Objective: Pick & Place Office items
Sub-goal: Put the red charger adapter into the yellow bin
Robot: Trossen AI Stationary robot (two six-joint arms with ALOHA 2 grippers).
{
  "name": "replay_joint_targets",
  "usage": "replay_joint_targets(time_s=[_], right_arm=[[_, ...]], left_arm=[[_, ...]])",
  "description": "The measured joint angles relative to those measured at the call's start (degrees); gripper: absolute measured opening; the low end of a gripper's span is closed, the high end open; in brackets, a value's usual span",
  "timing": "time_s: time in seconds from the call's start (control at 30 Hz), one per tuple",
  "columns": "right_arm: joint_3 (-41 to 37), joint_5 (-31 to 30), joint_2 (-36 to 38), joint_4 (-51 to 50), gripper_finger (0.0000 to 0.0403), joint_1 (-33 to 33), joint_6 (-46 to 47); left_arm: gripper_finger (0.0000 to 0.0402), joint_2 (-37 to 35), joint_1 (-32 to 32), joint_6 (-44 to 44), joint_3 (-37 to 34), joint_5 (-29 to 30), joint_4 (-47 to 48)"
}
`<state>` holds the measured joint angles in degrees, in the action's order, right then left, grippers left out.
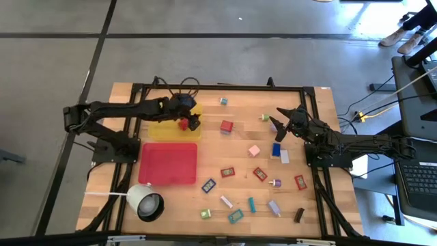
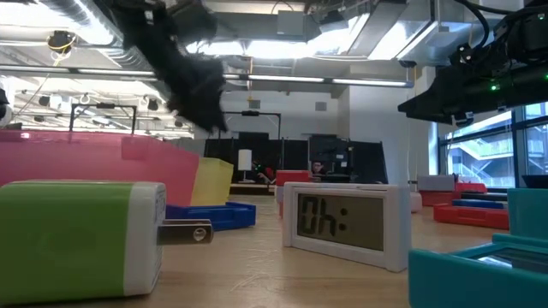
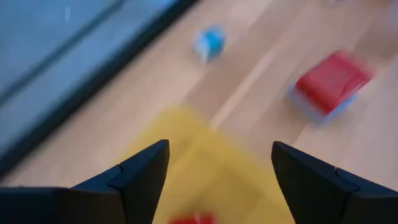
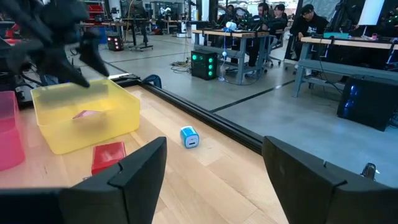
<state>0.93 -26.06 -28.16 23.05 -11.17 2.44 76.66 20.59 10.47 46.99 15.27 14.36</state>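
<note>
The left pincer (image 1: 193,123), fingers apart, hangs over the yellow tray (image 1: 166,128), a small red piece (image 1: 183,124) beneath it. The right pincer (image 1: 278,125), also apart, waits right of the red block (image 1: 227,126); other office items lie scattered across the table (image 1: 321,154).

Two trays lie on the table (image 1: 321,205): one yellow tray (image 1: 164,130) directly under the left pincer (image 1: 190,123), and one red tray (image 1: 168,162) just beside it. One small red piece (image 1: 183,124) sits in the yellow tray at that pincer, and about eighteen more office items (image 1: 254,151) are scattered around and beyond the right pincer (image 1: 276,124). There is one white cup-like thing (image 1: 145,200) with one cord (image 1: 106,195), and two arms, each with one pincer.
</note>
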Motion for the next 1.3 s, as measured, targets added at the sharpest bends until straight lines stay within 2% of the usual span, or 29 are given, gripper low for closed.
replay_joint_targets(time_s=[0.13, 0.37, 0.53, 0.7, 0.77, 0.83, 0.97, 1.07, 1.13, 1.2, 1.3], right_arm=[[-0.02, 0.00, 0.02, 0.00, 0.0269, 0.01, 0.00], [0.00, 0.00, 0.00, 0.00, 0.0269, -0.01, 0.00], [0.00, 0.00, 0.01, 0.00, 0.0269, 0.00, 0.00], [0.00, -0.01, 0.01, 0.00, 0.0269, 0.00, 0.00], [-0.02, 0.00, 0.02, 0.00, 0.0269, 0.01, 0.00], [-0.02, 0.00, 0.00, 0.00, 0.0269, -0.01, 0.00], [-0.01, 0.00, 0.02, 0.00, 0.0269, 0.00, 0.00], [0.00, 0.00, 0.01, 0.00, 0.0269, -0.01, 0.00], [0.00, 0.00, 0.02, 0.00, 0.0269, -0.01, 0.00], [0.00, 0.00, 0.00, 0.00, 0.0269, 0.01, 0.00], [0.00, 0.00, 0.02, 0.00, 0.0269, -0.01, 0.00]], left_arm=[[0.0281, 0.00, -1.10, -6.16, 0.26, -1.41, -13.21], [0.0281, 0.84, -2.12, -8.55, 0.28, -6.82, -29.79], [0.0281, 4.64, -3.65, -14.16, 0.28, -14.55, -37.82], [0.0281, 10.89, -5.35, -23.41, 0.28, -23.37, -40.49], [0.0281, 13.41, -5.96, -27.48, 0.28, -22.90, -41.62], [0.0281, 15.91, -6.27, -30.93, 0.26, -19.44, -44.35], [0.0281, 20.91, -6.35, -35.00, 0.26, -7.08, -53.10], [0.0281, 23.78, -6.34, -31.40, 0.29, -0.50, -57.28], [0.0281, 25.53, -6.32, -24.96, 0.30, -0.27, -57.48], [0.0281, 26.92, -6.35, -20.12, 0.28, -3.25, -57.44], [0.0281, 28.78, -6.36, -19.98, 0.28, -8.00, -58.02]])
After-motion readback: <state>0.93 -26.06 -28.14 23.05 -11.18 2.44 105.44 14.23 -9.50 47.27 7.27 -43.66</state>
